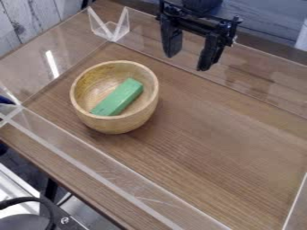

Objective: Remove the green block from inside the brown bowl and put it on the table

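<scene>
The brown bowl [115, 96], round and light tan, stands on the table [216, 135] left of centre. The green block [118, 97] lies tilted inside its hollow, one end resting up against the bowl's wall. My gripper [193, 47] hangs at the back right, above the tabletop and well apart from the bowl. It points down with its two dark fingers [211, 52] spread wide, and nothing is between them.
Clear acrylic walls [72, 148] edge the tabletop on all sides, the near one running diagonally along the front left. A folded clear piece [109, 24] stands at the back. Open wood-grain surface stretches right and in front of the bowl.
</scene>
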Tool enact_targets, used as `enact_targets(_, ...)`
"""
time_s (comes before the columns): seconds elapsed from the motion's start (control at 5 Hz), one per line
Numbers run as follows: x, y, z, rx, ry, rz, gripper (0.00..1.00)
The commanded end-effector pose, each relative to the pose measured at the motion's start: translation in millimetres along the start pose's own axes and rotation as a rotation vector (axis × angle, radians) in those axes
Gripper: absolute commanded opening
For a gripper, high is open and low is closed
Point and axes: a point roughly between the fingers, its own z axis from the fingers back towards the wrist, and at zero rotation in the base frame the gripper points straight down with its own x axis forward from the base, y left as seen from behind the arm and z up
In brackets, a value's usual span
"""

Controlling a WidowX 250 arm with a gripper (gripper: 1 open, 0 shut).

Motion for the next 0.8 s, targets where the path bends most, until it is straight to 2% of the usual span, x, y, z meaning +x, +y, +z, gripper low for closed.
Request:
enact_targets(0.0, -16.3, 15, -8.5, 0.011, 0.011, 0.032, 1.0)
enact_targets(0.2, -44.3, 37, -19.6, 0.024, 0.013, 0.083, 1.0)
enact_targets(0.4, -47.3, 69, -27.6, 0.042, 0.026, 0.092, 1.0)
enact_targets(0.6, -44.7, 94, -36.4, 0.063, 0.046, 0.101, 1.0)
